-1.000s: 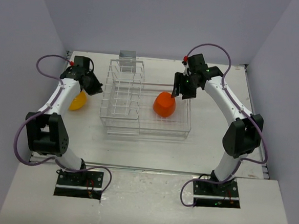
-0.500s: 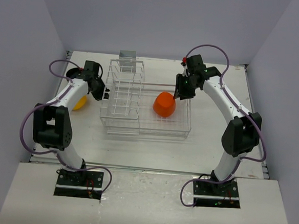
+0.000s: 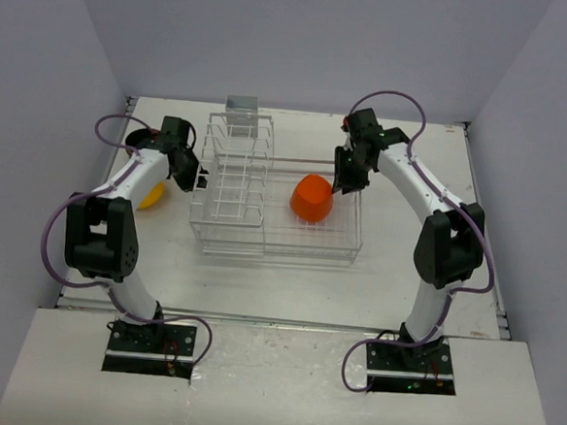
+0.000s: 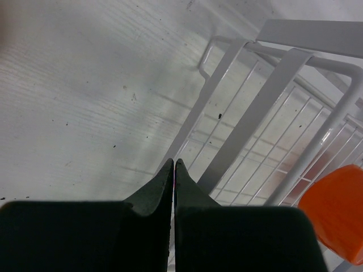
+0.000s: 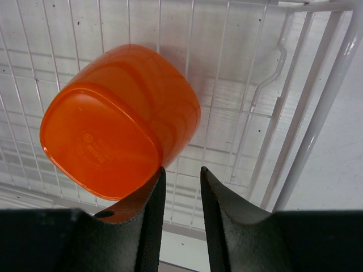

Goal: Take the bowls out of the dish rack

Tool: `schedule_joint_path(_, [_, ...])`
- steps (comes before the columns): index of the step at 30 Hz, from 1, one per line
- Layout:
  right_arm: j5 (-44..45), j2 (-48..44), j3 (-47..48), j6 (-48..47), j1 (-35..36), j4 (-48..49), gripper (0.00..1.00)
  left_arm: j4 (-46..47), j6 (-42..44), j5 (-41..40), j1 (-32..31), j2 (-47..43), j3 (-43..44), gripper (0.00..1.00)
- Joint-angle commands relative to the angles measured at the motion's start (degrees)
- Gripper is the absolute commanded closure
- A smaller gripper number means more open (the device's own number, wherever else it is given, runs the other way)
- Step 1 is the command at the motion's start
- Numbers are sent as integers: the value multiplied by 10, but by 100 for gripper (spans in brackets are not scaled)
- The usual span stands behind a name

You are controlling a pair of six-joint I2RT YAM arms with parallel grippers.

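One orange-red bowl (image 5: 119,119) sits base-up in the dish rack (image 3: 233,170); right gripper (image 5: 182,170) parted, left gripper (image 4: 173,163) closed.

A small grey box (image 3: 241,104) stands near the white table (image 3: 288,281)'s far edge.

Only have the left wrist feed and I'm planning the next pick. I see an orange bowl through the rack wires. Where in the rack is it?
Observer: Orange bowl lies tipped over in the low basket of the rack, base showing to the right wrist camera.
Operator: Right gripper on it?
Observer: No. Right gripper is open, one finger at the bowl's edge, nothing between the fingers.
Operator: Any other bowls?
Observer: One yellow bowl on the table, right of the left arm and partly hidden by it.
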Motion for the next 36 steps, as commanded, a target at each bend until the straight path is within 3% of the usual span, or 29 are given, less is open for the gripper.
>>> schedule_joint_path(1, [8, 1, 8, -7, 0, 8, 68, 19, -8, 18, -13, 9, 3, 100])
schedule_joint_path(15, [12, 6, 0, -4, 0, 27, 67, 24, -3, 25, -16, 21, 7, 100])
schedule_joint_path(36, [-108, 66, 70, -5, 44, 51, 69, 26, -6, 32, -21, 33, 18, 100])
